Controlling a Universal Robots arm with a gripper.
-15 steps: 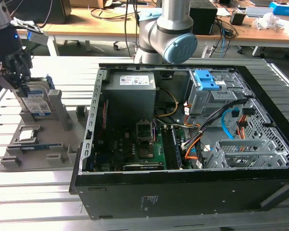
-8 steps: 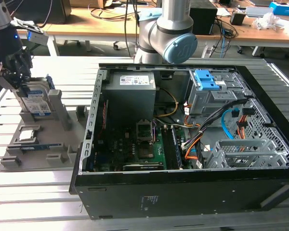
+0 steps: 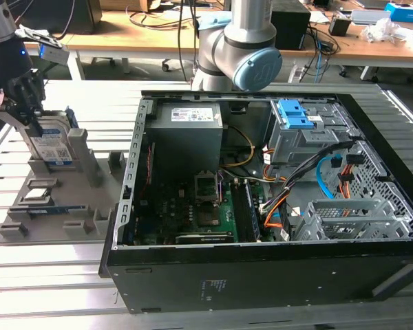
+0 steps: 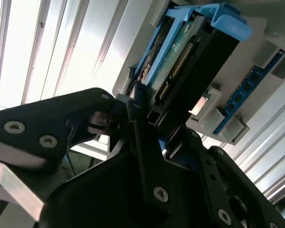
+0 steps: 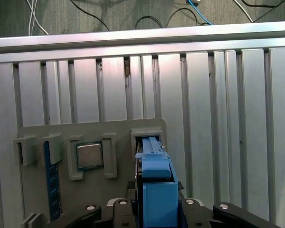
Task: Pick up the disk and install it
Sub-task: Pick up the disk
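The disk [image 3: 54, 146], a silver drive with a white-and-blue label and blue rails, stands on edge in a slot of the grey holder tray [image 3: 89, 172] at the exterior view's left. My gripper [image 3: 36, 124] comes down on its upper end, with black fingers on either side and pressed against it. The second wrist view shows the disk [image 4: 180, 57] with its connector edge and blue rail held between the fingers of the gripper [image 4: 156, 118]. In the first wrist view the blue rail of the disk [image 5: 157, 180] runs from the tray slot into the gripper [image 5: 159, 209].
An open computer case [image 3: 193, 275] lies at centre and right, with a blue-fronted drive cage [image 3: 296, 117] at its far side. The tray also holds a square chip [image 5: 89, 155] and a blue memory stick [image 5: 47, 180]. The arm's base [image 3: 241, 55] stands behind the case.
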